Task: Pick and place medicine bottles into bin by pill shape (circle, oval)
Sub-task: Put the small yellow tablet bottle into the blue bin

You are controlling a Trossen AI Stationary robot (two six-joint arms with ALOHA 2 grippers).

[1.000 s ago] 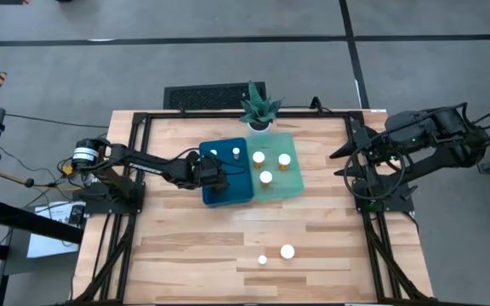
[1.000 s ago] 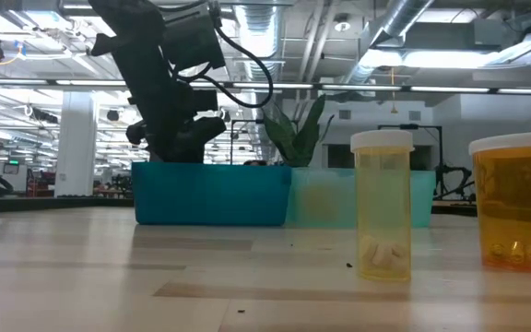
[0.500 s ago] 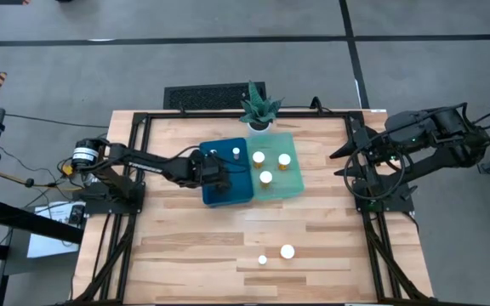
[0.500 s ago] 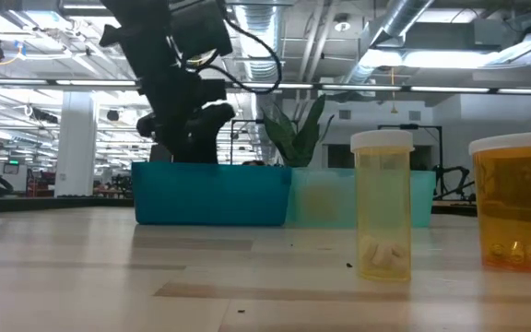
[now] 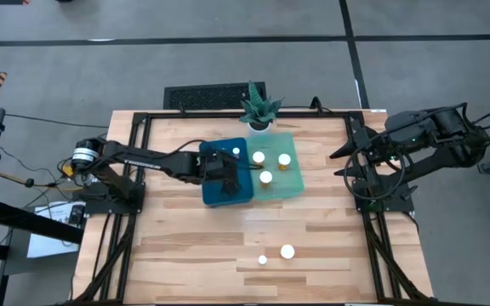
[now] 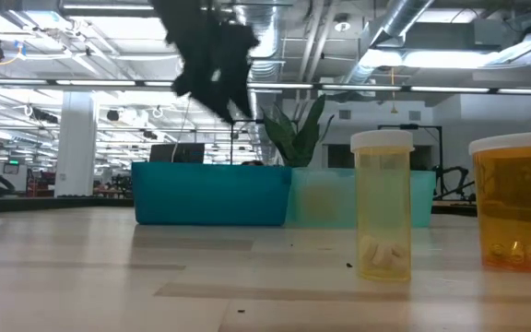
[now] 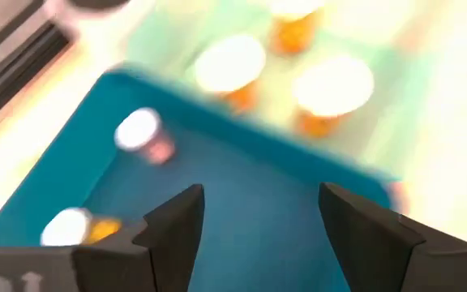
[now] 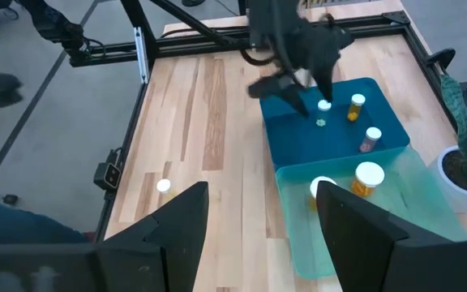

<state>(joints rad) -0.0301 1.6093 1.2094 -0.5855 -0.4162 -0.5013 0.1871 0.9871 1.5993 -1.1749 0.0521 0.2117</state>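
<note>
My left gripper [image 5: 239,172] hangs open and empty above the teal bin [image 5: 213,194]; its wrist view [image 7: 259,195] looks down into the bin. Three white-capped bottles [image 7: 139,134] [image 7: 71,227] stand on the teal bin's floor. Three bottles [image 5: 259,157] [image 5: 285,160] [image 5: 265,178] stand in the pale green bin [image 5: 291,189] beside it. Two more bottles stand on the table near the front edge, one narrow-capped [image 5: 263,260] and one wide-capped [image 5: 287,252]. My right gripper [image 8: 262,191] is open and empty, folded back at the table's right edge [image 5: 345,161].
A potted green plant [image 5: 259,109] stands just behind the two bins at the far edge. Black frame rails [image 5: 134,170] run along the table's left and right sides. In the low view the two front bottles [image 6: 383,207] [image 6: 519,207] stand close to the camera.
My left gripper has risen out of the teal bin and gone toward the table's right, to above the bin's middle. The bottles have stayed where they were.
</note>
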